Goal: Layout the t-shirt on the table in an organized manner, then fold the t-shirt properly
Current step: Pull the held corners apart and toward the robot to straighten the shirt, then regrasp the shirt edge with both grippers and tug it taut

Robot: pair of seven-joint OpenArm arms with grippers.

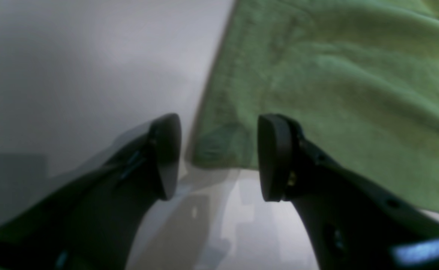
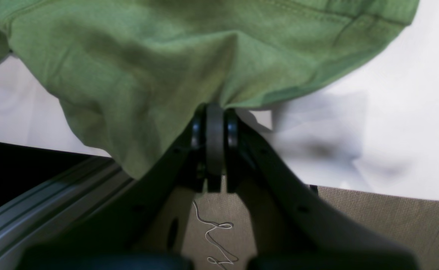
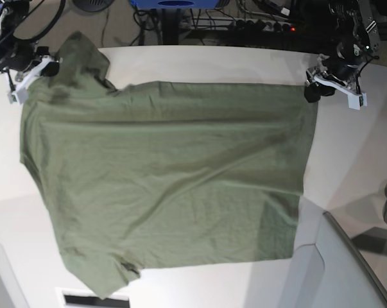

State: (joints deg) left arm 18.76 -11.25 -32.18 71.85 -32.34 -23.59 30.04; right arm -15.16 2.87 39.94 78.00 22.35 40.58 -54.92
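Nearest you in the base view, the grey-white angled panel (image 3: 337, 269) juts in just off the t-shirt's (image 3: 167, 179) lower corner on the side where the left arm works, and the shirt's dark shadowed edge lies just beside it. The t-shirt itself lies spread nearly flat on the white counter (image 3: 366, 154), its body wide open with soft creases, one sleeve bunched at the near corner on the right arm's side and the other sleeve lifted at the far corner. At the far edge of the shirt, your left gripper (image 1: 219, 157) hovers at the hem corner with its fingers (image 1: 167, 153) standing apart and bare, the cloth's corner lying between and beyond them, not pinched. At the opposite far corner, your right gripper (image 2: 215, 123) has its fingers pressed together on a fold of the t-shirt, the fabric draping away from the pinch. Beyond the shirt, past the counter's far edge, cables (image 3: 257, 16) and dark equipment crowd the floor.
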